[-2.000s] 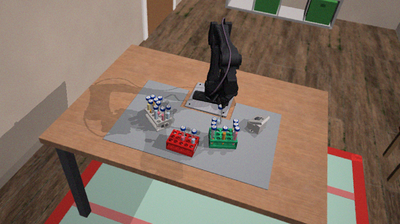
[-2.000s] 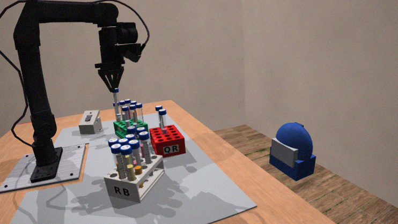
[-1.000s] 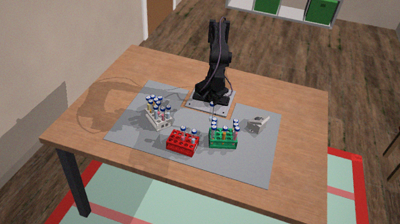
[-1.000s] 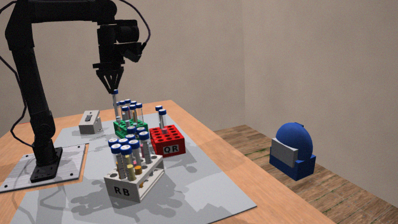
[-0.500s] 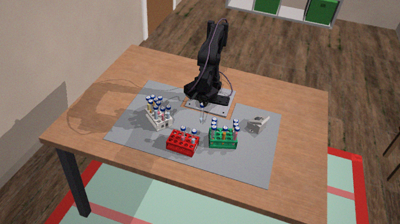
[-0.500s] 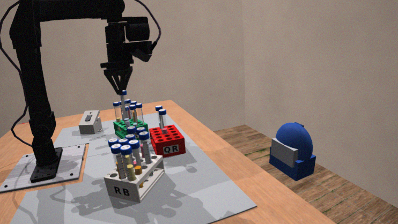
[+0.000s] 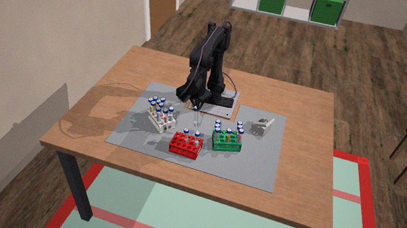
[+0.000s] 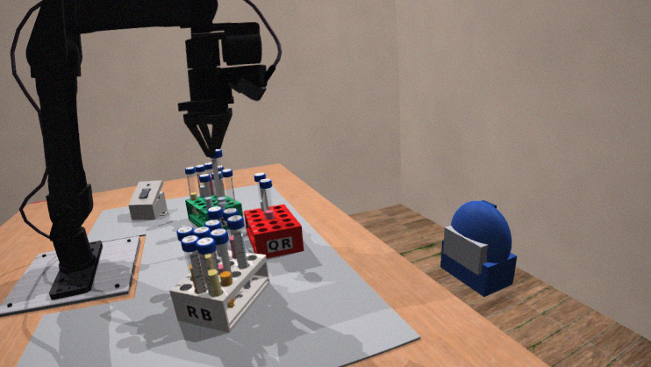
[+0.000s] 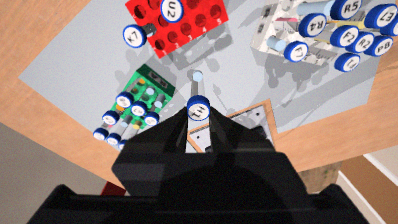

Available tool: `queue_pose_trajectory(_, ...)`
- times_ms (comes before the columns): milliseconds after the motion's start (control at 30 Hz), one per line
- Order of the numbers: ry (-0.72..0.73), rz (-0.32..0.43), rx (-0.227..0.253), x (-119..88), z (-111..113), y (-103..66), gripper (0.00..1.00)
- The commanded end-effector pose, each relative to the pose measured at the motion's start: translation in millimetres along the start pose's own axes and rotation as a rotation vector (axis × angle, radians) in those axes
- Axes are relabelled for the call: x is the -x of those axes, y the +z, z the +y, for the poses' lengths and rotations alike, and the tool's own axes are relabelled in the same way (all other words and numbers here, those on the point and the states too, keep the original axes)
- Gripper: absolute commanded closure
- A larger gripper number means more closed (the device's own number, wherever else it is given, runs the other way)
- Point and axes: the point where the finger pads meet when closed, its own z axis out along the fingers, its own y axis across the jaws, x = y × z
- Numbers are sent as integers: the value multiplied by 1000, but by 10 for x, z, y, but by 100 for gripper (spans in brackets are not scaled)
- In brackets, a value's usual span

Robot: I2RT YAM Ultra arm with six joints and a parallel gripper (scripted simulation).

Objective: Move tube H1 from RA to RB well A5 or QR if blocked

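My gripper [image 7: 196, 106] [image 8: 214, 154] [image 9: 198, 111] is shut on tube H1, holding it by its blue cap. Tube H1 [image 7: 196, 116] [image 8: 217, 170] [image 9: 198, 108] hangs upright above the mat, with light blue contents at its bottom. The green rack RA [image 7: 226, 148] [image 8: 191, 211] [image 9: 165, 88] holds several tubes. The white rack RB [image 7: 157, 125] [image 8: 200, 307] [image 9: 260, 40] stands at an angle, crowded with blue-capped tubes; its well A5 cannot be made out. The red rack QR [image 7: 182, 152] [image 8: 278, 234] [image 9: 201, 30] holds two tubes, K7 and U2 in the wrist view.
The grey box [image 7: 261, 126] [image 8: 146, 200] with a sloped top stands beyond RA; no lit lamp shows. The grey bench mat [image 7: 249, 168] [image 8: 364, 314] [image 9: 55, 75] lies under the racks. Tall tubes in RB stand close together. The arm's base plate [image 7: 212, 109] [image 8: 113, 273] is at the edge of the mat.
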Motion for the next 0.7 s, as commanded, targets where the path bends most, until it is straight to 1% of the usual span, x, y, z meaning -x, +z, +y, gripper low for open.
queue_pose_trajectory(0,-20,-13,3,119,-67,-72,100)
queue_pose_trajectory(67,-20,-13,3,119,-67,-72,100)
queue_pose_trajectory(100,27,-45,18,93,-77,-172,100)
queue_pose_trajectory(133,50,-45,19,80,-50,-173,100)
queue_pose_trajectory(400,317,-43,25,81,-51,-173,100)
queue_pose_trajectory(467,332,-43,25,80,-50,-173,100)
queue_pose_trajectory(500,343,-37,20,120,-106,-153,100)
queue_pose_trajectory(567,343,-13,4,180,-150,-73,100)
queue_pose_trajectory(667,343,-19,8,195,-180,-94,100)
